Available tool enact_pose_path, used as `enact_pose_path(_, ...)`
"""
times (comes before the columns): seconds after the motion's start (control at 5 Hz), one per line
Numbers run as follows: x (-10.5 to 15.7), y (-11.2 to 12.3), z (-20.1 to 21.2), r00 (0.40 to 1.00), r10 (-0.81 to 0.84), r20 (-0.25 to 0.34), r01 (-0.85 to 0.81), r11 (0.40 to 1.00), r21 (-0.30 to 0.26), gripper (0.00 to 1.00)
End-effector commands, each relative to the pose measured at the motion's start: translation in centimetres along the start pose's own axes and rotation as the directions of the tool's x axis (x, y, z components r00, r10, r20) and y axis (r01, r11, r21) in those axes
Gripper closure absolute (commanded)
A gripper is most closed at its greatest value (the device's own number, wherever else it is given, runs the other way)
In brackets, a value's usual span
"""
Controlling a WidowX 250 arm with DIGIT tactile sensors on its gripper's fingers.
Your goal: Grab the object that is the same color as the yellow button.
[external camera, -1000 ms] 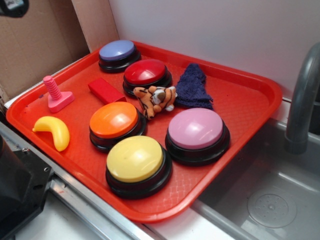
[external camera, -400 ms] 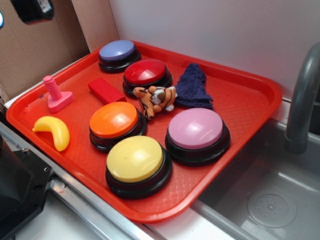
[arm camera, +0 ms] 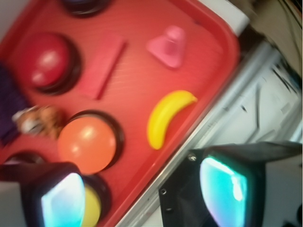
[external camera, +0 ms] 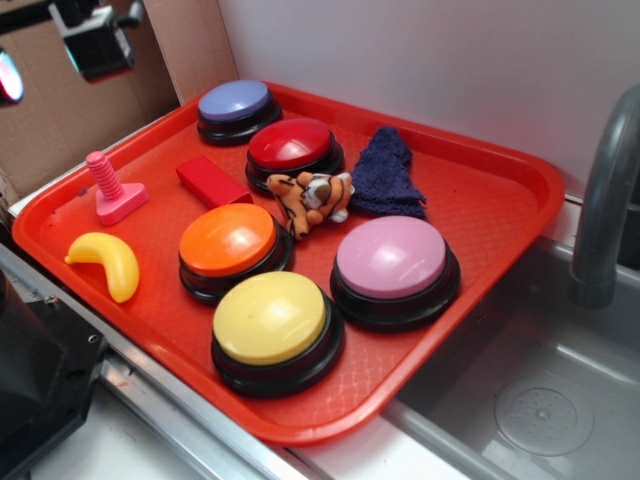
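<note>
1. Banana, a small yellow plastic toy, lies on the red tray near the tray's front-left corner, close to the rim, touching nothing else.
2. From the wrist view the banana curves beside the tray's edge, next to the orange button but clear of it.
3. Yellow button, a pale yellow dome on a black base, sits at the tray's front edge, well apart from the banana, with the orange button just behind it on the left.
4. Pink-domed button stands to the right of the yellow one; the red button and the purple-blue button are toward the back-left corner.
5. A stuffed tiger lies in the middle, just beside a dark blue cloth.
6. A pink plastic bolt stands upright by the tray's left edge, behind the banana; a flat red block lies between it and the red button.
7. The tool hangs high over the front-left rim, above the tray and touching nothing.
8. In the wrist view its two fingers are spread wide, nothing between them, with the tool over the tray's rim near the banana.
9. A grey faucet rises at the right, over a metal sink.
</note>
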State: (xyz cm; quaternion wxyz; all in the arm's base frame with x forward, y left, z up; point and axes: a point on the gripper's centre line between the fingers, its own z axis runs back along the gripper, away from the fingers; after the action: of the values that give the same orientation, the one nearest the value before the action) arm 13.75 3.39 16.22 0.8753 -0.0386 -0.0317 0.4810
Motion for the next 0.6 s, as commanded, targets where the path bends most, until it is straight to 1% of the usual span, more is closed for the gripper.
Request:
enact_pose_path(0.0, 1.6, 1.0, -3.2, 0.935, 0.350, -0.063, -0.352, 0.936, -0.026, 0.00)
enact_pose_path(0.2, 2.3, 1.8, -5.2, 0.883, 0.465, -0.069, -0.469, 0.881, -0.063, 0.00)
enact_pose_path(0.4, 2.5, 2.0, -6.3, 0.874, 0.483, -0.051, -0.485, 0.873, -0.053, 0.00)
